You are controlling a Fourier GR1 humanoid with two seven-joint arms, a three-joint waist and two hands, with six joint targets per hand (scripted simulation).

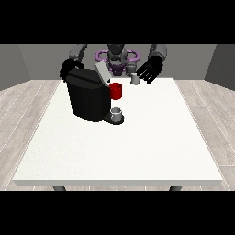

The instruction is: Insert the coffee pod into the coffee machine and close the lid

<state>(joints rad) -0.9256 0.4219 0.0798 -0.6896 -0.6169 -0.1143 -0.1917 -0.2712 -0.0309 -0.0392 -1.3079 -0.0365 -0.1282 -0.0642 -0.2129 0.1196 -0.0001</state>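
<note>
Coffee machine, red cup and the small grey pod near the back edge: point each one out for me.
Coffee machine [87, 102], front view, on its black front wall.
Red cup [116, 91], front view, on its side.
Pod [135, 79], front view, on its body.

Grey torso [116, 56], purple rings at the shoulders, grey arms, black hands

a big white table [137, 151] stands on a grey wood floor [23, 105]. a small grey cup [117, 113] sits on the table.
</note>
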